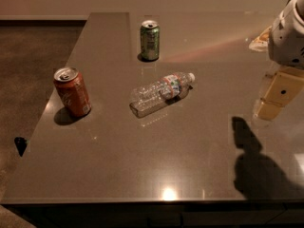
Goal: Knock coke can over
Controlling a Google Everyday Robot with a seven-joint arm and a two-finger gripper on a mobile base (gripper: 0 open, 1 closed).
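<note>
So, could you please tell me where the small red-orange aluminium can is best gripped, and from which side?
Probably around its round mid-body, from its right side: the red-orange aluminium coke can stands upright near the left edge of the table, and the gripper hangs at the far right, above it.

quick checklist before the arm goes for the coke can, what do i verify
1. Coke can standing, not yet knocked over: ok.
2. Gripper close to it: not ok, it hangs over the right side of the table, far from the can.
3. Straight path free: not ok, the water bottle lies on its side in between.
4. Green can out of the way: ok, it stands farther back.
5. Can stays on the table once tipped: cannot tell, it is near the left edge.
</note>
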